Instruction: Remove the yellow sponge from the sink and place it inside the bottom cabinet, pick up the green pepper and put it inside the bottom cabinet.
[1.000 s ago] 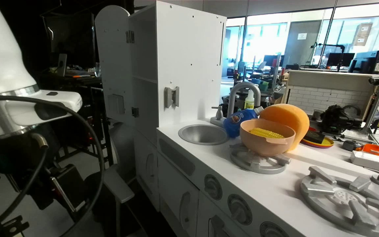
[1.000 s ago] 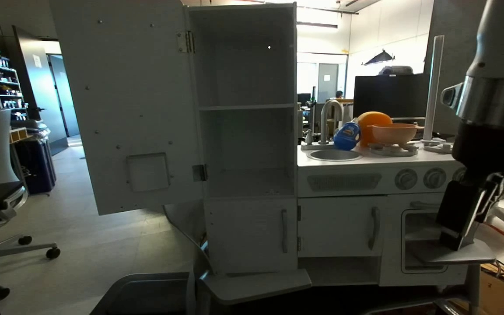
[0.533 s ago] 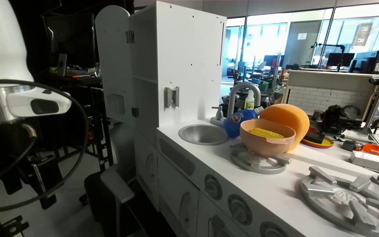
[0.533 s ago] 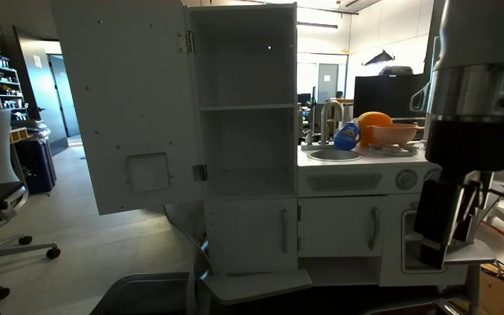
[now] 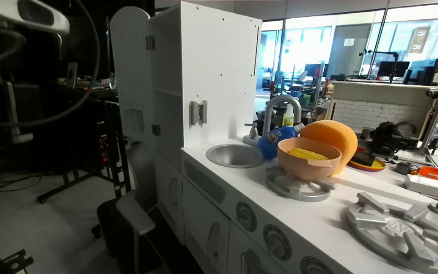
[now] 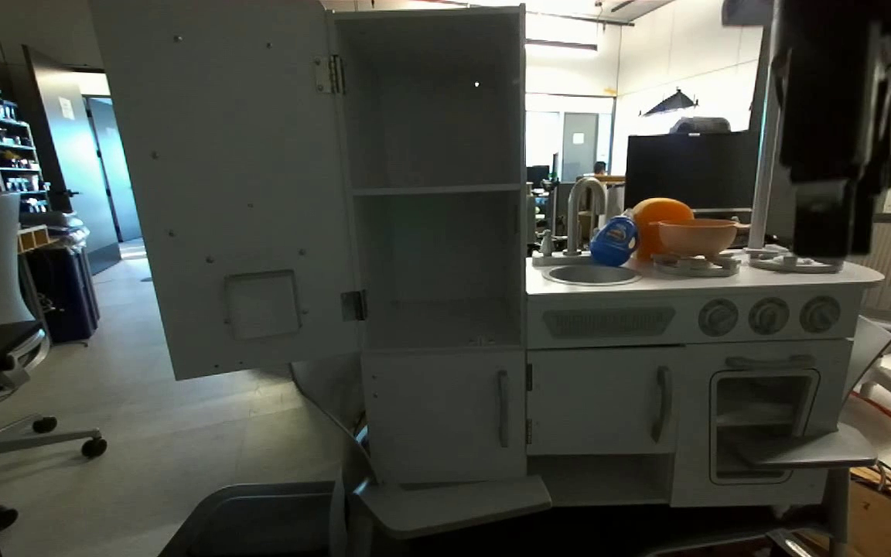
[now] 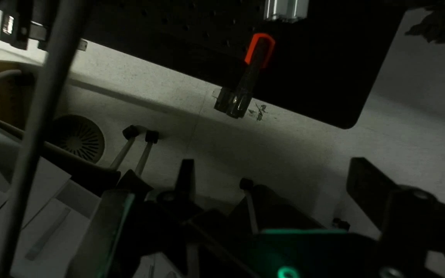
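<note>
Jaws spread wide rn, holding nothing. Sink [image 5: 235, 156] sits in white bench [image 5: 255, 183], just right of tall cupboard [image 5: 221, 57], low cabinet doors [image 6: 438, 418] underneath. Yellow corn [image 5: 308, 153] in peach bowl [image 5: 303, 168] farther right.

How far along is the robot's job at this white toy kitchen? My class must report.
Looks done: perhaps removing the yellow sponge; none shows in the round grey metal sink.
In hand: nothing; the black two-fingered end effector hangs open.
Left: unclear; sponge is behind the peach bowl, green pepper is unseen, and the low flat white cabinet doors look shut, hiding any contents.
</note>
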You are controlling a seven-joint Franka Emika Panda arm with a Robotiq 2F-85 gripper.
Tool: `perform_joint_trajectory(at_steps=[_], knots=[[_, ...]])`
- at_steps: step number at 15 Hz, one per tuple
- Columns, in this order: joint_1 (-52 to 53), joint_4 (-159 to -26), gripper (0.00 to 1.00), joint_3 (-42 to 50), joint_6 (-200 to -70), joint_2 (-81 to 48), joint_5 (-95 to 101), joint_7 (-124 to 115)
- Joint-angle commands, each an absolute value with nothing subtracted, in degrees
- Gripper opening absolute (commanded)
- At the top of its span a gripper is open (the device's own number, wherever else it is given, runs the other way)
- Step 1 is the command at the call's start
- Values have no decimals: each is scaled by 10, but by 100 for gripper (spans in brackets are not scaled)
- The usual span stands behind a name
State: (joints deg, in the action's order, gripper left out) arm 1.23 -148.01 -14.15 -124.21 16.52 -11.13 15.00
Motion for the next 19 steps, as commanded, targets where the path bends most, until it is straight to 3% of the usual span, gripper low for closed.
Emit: perform_joint_trajectory(at_steps=[1, 7, 19], knots=[[45, -1444, 100, -86, -1093, 274, -68, 142], [37, -1352, 100, -39, -944, 412, -25, 102], [40, -1338, 100, -44, -954, 425, 0, 35]])
